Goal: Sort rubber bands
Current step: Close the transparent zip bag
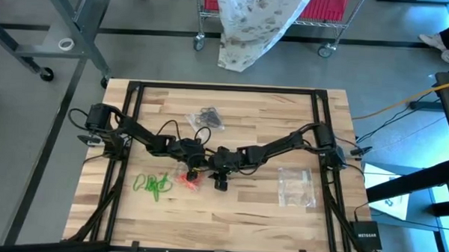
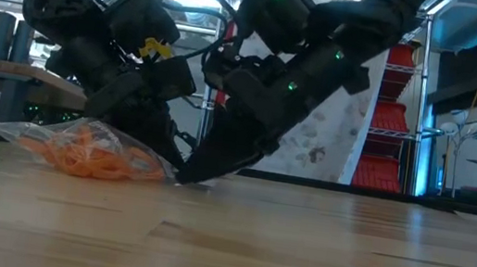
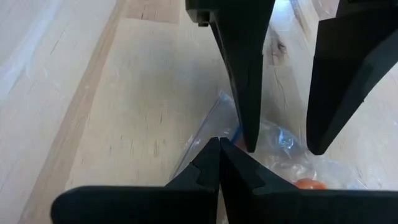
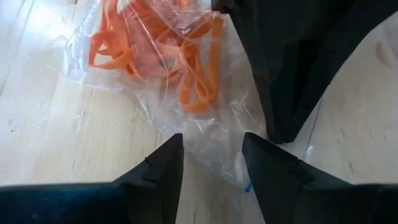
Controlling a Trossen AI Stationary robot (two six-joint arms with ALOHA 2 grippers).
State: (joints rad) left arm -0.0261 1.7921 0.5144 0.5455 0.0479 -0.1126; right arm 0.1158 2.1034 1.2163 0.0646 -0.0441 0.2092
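Left tool [image 3: 219, 149] pinched shut on the clear bag [image 4: 205, 134] of orange rubber bands [image 4: 155, 46] — mid-worktop [image 1: 228, 223]. Right tool [image 4: 211, 155] parted, straddling the bag's edge.

We see the counter [image 1: 229, 208] evenly lit from above in the high view, with soft shadows under the arms. In the low view, bright ceiling lights behind leave the arms as dark shapes, and the near wood is blurred. Both wrist views are bright, with glare on a clear bag [image 4: 205, 134]
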